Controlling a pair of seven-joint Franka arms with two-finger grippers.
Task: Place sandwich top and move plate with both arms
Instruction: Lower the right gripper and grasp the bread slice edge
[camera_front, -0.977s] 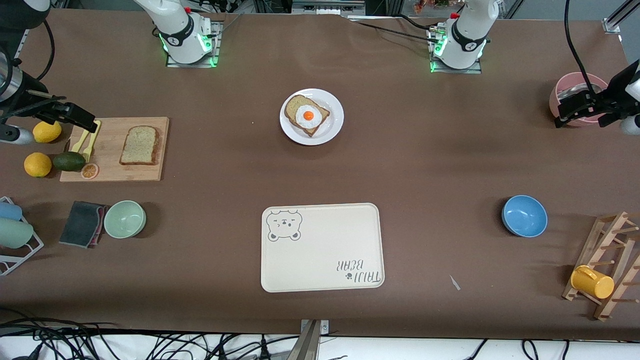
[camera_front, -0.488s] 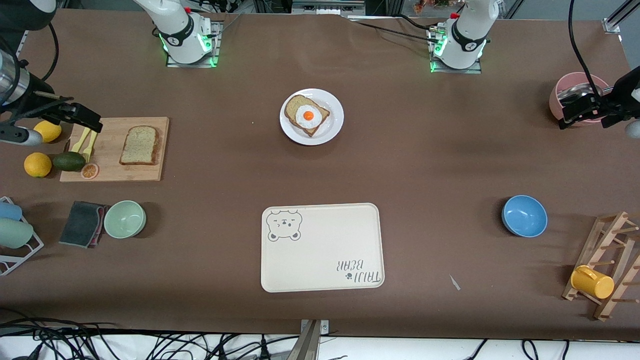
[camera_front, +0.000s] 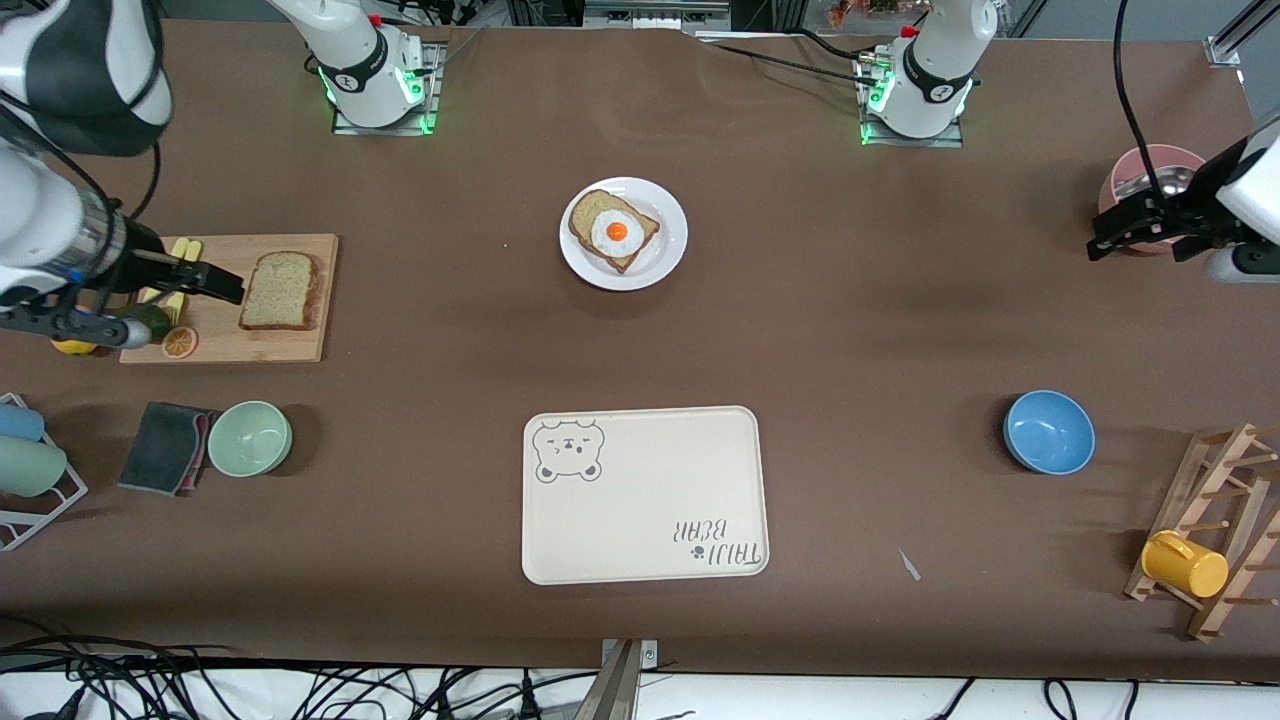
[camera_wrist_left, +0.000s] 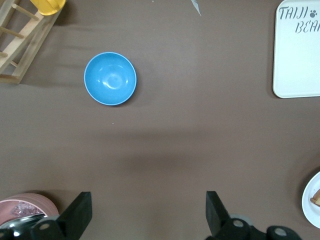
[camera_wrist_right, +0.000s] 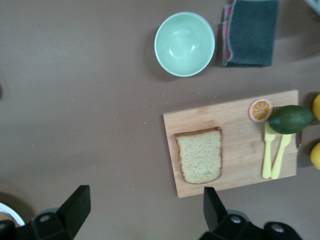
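R gripper (camera_front: 215, 282), jaws wide, has slid over the cutting board (camera_front: 300, 345) toward the sandwich top (camera_front: 281, 290), at its 9 o'clock. L gripper (camera_front: 1120, 232), wide too, has drifted w/ nothing held; plate (camera_front: 670, 255) untouched, so pickup's next.

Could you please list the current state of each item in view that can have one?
sandwich top: flat on the cutting board, ungrasped
plate: on the table, holding egg-topped bread
right gripper: open, over the cutting board
left gripper: open, empty, beside the pink pot
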